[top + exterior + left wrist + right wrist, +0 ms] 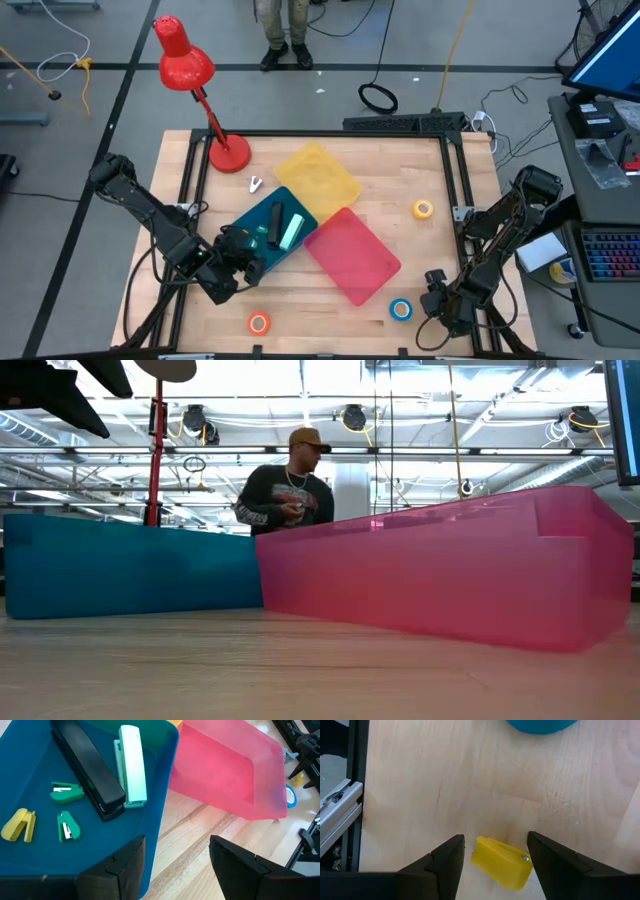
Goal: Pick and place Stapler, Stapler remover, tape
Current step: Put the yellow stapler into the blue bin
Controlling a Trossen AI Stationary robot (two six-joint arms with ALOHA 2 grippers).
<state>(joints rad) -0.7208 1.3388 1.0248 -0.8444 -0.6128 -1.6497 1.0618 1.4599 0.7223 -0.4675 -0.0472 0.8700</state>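
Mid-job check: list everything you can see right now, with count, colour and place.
trays: 3; yellow, blue, pink; table centre
staplers: 2; black, mint; in blue tray
staple removers in tray: 3; two green, one yellow
staple removers on table: 2; yellow between right fingers, white near lamp
tape rolls: 3; yellow, blue, orange; on table
lamp: 1; red; back left
person: 1; behind table
left gripper: open, at blue tray
right gripper: open
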